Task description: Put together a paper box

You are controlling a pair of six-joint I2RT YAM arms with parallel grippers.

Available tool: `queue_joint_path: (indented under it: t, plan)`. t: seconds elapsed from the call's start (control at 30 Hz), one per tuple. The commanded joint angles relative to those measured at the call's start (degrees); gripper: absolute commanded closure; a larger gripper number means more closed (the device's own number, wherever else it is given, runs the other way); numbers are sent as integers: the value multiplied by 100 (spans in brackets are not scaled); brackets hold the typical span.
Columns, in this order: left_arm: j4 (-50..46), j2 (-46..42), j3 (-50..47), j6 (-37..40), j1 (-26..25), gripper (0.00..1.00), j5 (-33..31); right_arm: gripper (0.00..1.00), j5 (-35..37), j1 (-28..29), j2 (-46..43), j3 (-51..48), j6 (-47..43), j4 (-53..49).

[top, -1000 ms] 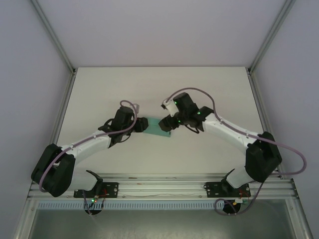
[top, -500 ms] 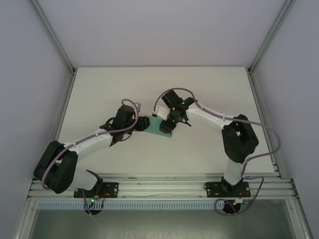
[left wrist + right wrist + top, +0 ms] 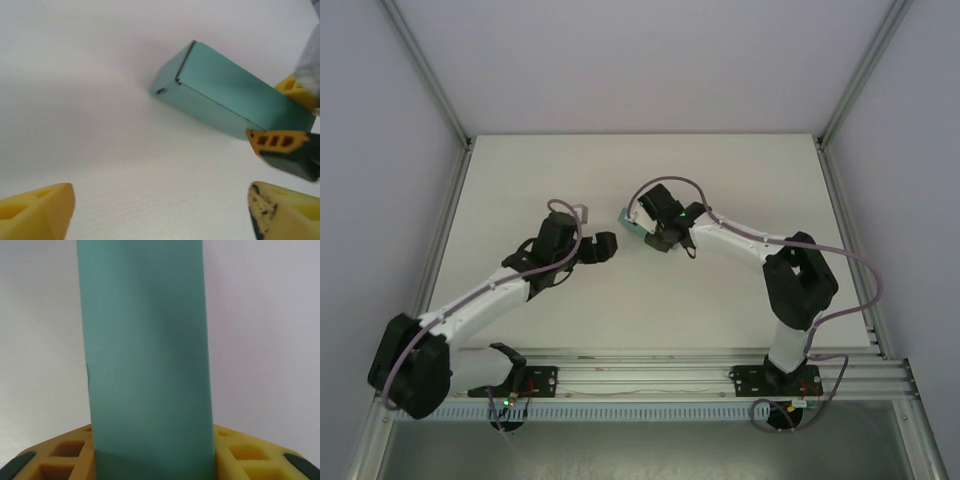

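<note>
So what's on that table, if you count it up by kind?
Robot arms: 2 (left arm, right arm)
Teal box: 1
Total: 3

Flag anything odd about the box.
The paper box, clamped in the right end effector, looks square and undamaged. Only its end flap shows a thin dark gap along one edge, so it may not be fully tucked.
</note>
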Motion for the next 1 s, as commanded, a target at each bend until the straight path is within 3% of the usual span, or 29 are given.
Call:
queue_joint_path:
  t: [0.0,0.17,0.3,0.37,0.57,0.67,0.83,0.93,0.97]
  plan:
    - [-553,-599,-62,-121,41,0,-792,75,2152,-8,-40,-182,-341,988]
    - [-648,-1228,-509,-317,50,0,-1159,73,3050,37,572,-535,-1085,2460]
    - [-687,-1433,-720,-323,54,0,-1149,75,2619,116,761,-1403,-2154,4244]
    - [-679,-1483,-797,-323,60,0,-1125,71,2204,140,696,-1875,-2482,4944]
    - [-535,-1463,-968,-544,59,0,-1094,54,1239,149,339,-2526,-2683,4619]
    - [-514,-1425,-982,-537,56,0,-1125,41,1204,176,188,-2698,-2516,4343]
    - [-508,-1380,-949,-427,60,0,-1164,30,1066,184,-127,-2520,-2182,3120]
    - [-517,-1326,-897,-391,59,0,-1182,20,820,182,-281,-2343,-1963,2468]
    - [-518,-1304,-885,-385,60,0,-1172,8,720,180,-324,-2261,-1877,2226]
